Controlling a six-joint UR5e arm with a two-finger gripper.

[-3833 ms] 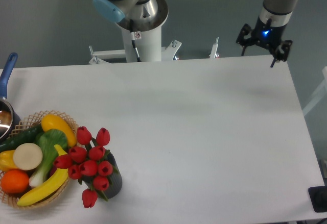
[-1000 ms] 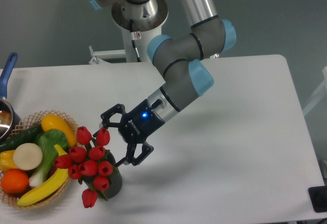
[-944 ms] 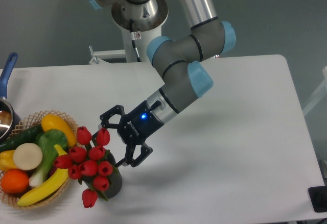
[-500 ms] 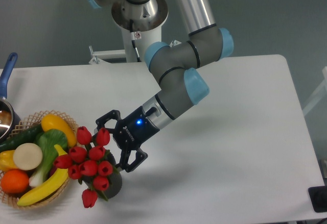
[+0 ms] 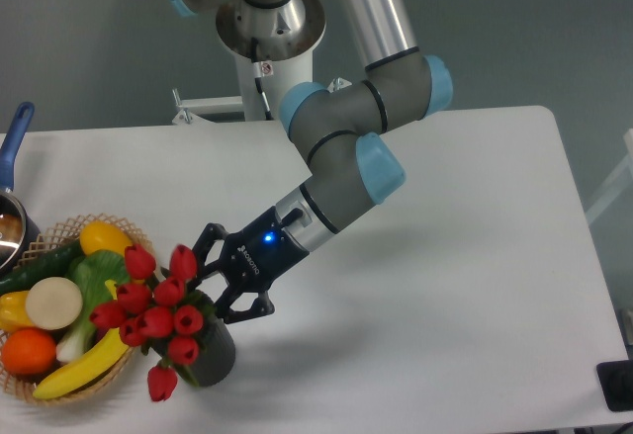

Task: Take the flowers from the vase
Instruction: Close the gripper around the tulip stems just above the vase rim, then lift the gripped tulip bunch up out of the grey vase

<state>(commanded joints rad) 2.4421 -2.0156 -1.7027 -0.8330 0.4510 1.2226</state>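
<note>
Black two-fingered tool clamped on glossy red flowers over ribbed vase.

A bunch of red tulip buds with green stems and leaves stands in a short, dark grey ribbed cylindrical vase, leaning toward the desk's left edge. One bud droops below the rest. The vase sits upright near the desk's front-left corner.
</note>
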